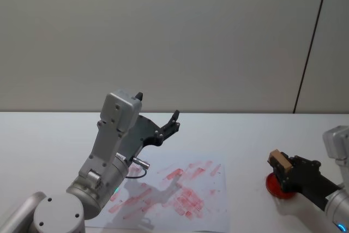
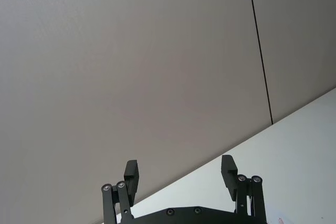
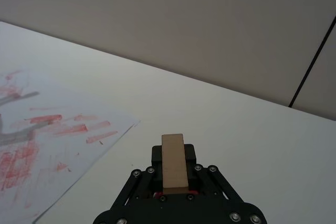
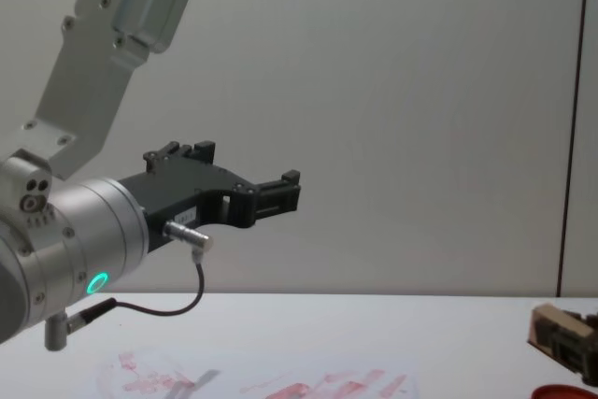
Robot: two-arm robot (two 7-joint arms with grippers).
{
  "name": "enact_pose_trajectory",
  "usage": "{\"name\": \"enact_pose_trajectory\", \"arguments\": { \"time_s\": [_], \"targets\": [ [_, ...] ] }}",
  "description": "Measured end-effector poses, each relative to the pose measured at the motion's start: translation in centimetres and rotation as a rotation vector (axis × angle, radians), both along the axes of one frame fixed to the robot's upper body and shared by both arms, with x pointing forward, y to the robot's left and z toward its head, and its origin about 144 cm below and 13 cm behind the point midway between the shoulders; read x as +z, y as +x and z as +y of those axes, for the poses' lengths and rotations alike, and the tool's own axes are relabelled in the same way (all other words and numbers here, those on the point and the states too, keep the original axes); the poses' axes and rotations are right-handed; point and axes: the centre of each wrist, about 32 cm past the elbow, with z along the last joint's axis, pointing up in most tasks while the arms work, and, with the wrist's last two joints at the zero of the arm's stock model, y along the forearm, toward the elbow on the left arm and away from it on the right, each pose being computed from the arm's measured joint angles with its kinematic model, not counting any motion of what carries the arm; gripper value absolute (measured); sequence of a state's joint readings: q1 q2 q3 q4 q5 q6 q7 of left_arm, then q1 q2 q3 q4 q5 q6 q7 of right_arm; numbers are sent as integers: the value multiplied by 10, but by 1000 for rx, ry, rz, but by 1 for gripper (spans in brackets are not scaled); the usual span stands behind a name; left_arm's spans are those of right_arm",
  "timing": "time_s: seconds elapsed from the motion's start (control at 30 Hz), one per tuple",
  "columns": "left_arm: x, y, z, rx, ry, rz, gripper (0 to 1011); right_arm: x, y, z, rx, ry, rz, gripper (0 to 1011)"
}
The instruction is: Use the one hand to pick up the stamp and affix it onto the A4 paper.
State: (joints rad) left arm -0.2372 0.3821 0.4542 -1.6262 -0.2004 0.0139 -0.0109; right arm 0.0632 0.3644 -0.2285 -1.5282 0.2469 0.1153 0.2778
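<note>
The stamp (image 1: pixel 280 160), a small pale wooden block, sits between the fingers of my right gripper (image 1: pixel 283 168), which is shut on it at the table's right side. The right wrist view shows the stamp (image 3: pixel 173 160) upright in the right gripper (image 3: pixel 174 176); the chest view shows the stamp (image 4: pixel 550 321) low at the right edge. The A4 paper (image 1: pixel 211 203), white and smeared with red marks, lies flat to the left of the stamp, also in the right wrist view (image 3: pixel 79 129). My left gripper (image 1: pixel 158 106) hangs open and raised above the paper's far left part, nothing between its fingers (image 2: pixel 227 171).
A red rounded pad (image 1: pixel 274 185) lies on the table just below the held stamp, also seen in the chest view (image 4: pixel 561 390). The left arm's grey housing (image 1: pixel 117 129) and its looping cable stand over the paper's left side. A plain wall runs behind the white table (image 1: pixel 245 135).
</note>
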Motion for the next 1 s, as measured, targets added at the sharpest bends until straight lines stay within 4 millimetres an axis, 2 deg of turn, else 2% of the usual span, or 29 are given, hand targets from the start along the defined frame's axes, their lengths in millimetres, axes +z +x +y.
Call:
{"name": "enact_pose_trajectory", "arguments": {
  "time_s": [0.73,0.8,0.87,0.93,1.0],
  "targets": [
    [0,0,0,0,0,0,1003,-20,3,-7,-15,-40,52,232],
    [0,0,0,0,0,0,1003,-21,4,-7,-13,-43,57,276],
    [0,0,0,0,0,0,1002,-21,4,-7,-10,-44,60,383],
    [0,0,0,0,0,0,1002,-22,4,-7,-9,-44,62,405],
    [0,0,0,0,0,0,1003,-22,4,-6,-8,-44,62,505]
  ]
}}
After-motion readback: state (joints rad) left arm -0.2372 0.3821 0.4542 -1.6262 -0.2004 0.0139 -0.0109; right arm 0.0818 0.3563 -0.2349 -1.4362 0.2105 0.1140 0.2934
